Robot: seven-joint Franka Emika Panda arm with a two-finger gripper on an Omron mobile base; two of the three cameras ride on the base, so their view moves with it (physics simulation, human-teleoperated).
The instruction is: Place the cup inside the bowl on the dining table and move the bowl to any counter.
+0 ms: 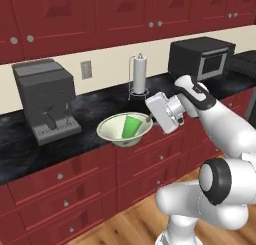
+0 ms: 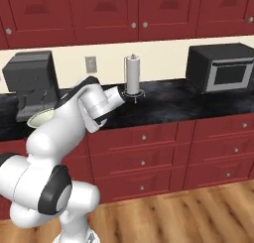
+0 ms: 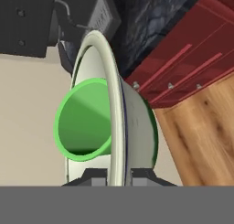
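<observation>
My gripper (image 1: pixel 150 120) is shut on the right rim of the cream-white bowl (image 1: pixel 111 131), and the green cup (image 1: pixel 131 126) lies tilted inside it. The bowl hangs at the front edge of the black stone counter (image 1: pixel 90 111), above the red drawers; whether it touches the top I cannot tell. In the hand view the bowl's rim (image 3: pixel 116 104) runs edge-on between the two tips of the gripper (image 3: pixel 119 177), with the cup (image 3: pixel 84 122) mouth-on to its left. From the right base view a sliver of the bowl (image 2: pixel 39 119) peeks out behind my arm. The dining table is out of view.
A dark coffee machine (image 1: pixel 45 99) stands on the counter left of the bowl. A paper towel holder (image 1: pixel 139 76) is behind it and a black microwave (image 1: pixel 200 56) to the right. Red wall cabinets (image 1: pixel 100 14) hang above; wooden floor (image 2: pixel 188 212) lies below the drawers.
</observation>
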